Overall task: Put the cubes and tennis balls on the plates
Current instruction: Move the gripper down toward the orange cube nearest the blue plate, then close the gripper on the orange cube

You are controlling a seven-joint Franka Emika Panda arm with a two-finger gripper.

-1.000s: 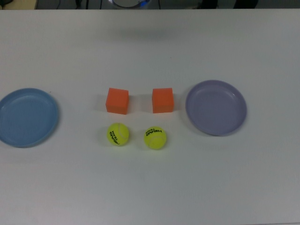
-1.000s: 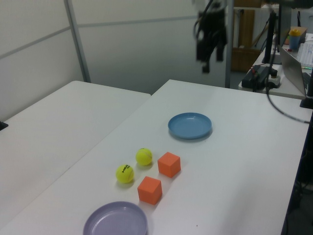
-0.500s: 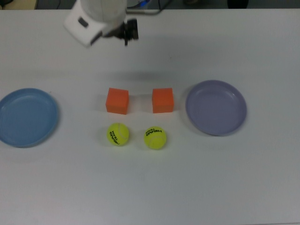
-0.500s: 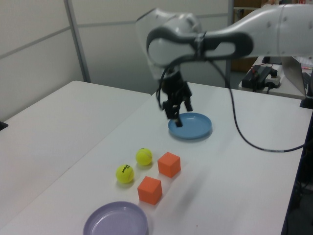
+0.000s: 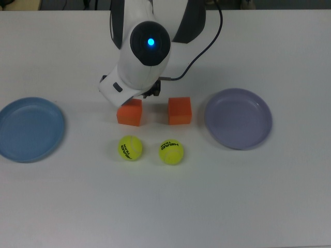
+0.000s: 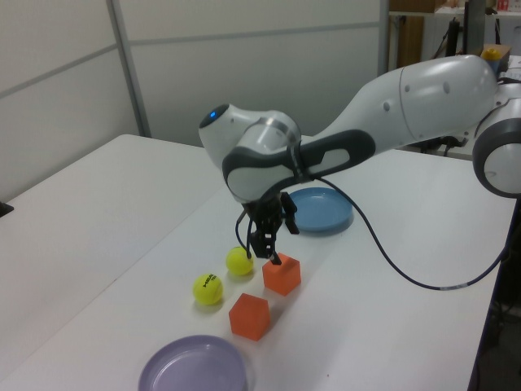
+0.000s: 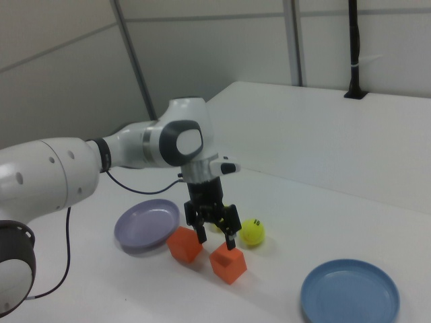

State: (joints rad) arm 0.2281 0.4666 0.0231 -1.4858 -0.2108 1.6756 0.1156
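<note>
The cube (image 7: 228, 263) on the top view's left, beside its twin (image 7: 184, 244), sits under the spread gripper (image 7: 215, 237). Likely light, soft foam; grip opposite flat faces at mid-height. Blue plate (image 7: 349, 294) lies well apart.

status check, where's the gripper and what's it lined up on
Gripper open, poised just above the orange foam cube nearer the light blue plate. Nothing gripped yet. Both plates bare, no obstruction near the cube.
</note>
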